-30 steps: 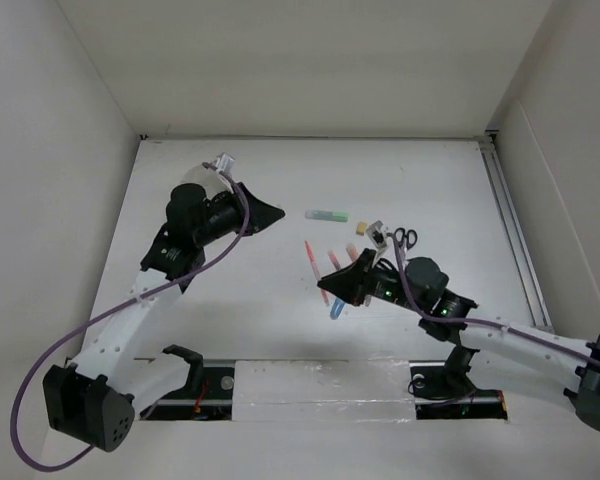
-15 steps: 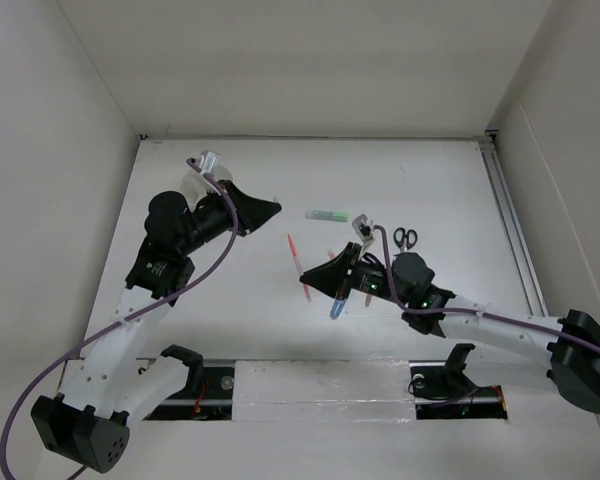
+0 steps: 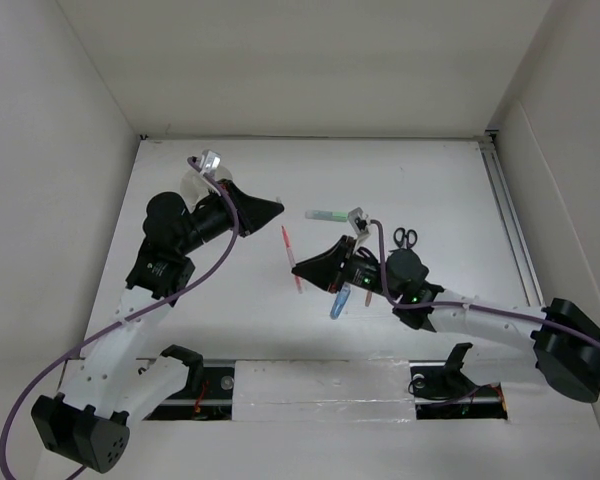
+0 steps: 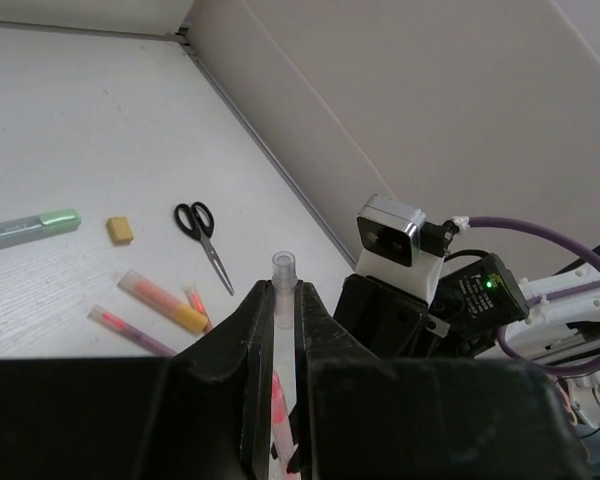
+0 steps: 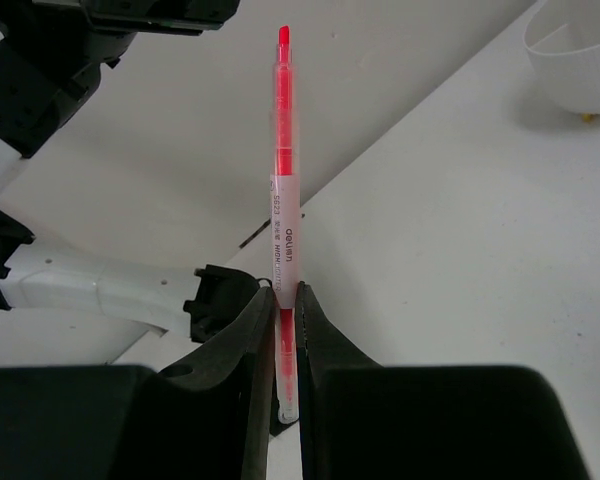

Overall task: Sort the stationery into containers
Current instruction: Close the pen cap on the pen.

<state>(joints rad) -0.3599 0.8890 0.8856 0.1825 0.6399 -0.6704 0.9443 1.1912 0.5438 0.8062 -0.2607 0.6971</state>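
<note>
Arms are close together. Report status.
Right gripper: jaws shut on red pen. Left gripper: jaws shut on a clear tube. No obstruction seen.

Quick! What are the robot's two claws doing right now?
Left gripper: closed on a clear tube.
Right gripper: closed on the red pen.

The round white tub [image 5: 580,85] is cropped at the right wrist view's upper right corner; the pale green bar [image 4: 30,228] runs off the left wrist view's left edge.
</note>
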